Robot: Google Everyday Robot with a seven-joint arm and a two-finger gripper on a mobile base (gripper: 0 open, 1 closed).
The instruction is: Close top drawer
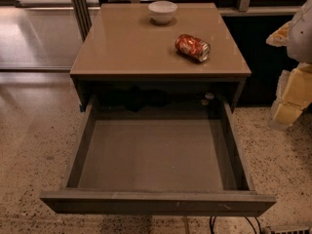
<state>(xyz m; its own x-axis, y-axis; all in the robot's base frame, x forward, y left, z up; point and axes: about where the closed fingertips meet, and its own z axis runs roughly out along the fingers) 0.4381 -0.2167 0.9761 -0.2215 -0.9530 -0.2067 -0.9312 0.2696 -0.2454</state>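
The top drawer is pulled far out from under the tan cabinet top, towards the bottom of the view. Its flat dark grey front runs across the lower edge. Its grey inside holds nothing. The lower drawer fronts are hidden beneath it. My gripper, white with yellowish parts, is at the right edge of the view. It is to the right of the cabinet, level with the cabinet's front edge, and apart from the drawer.
A white bowl stands at the back of the cabinet top. A red can lies on its side to the right. Speckled floor surrounds the cabinet. Dark cables lie at the bottom right.
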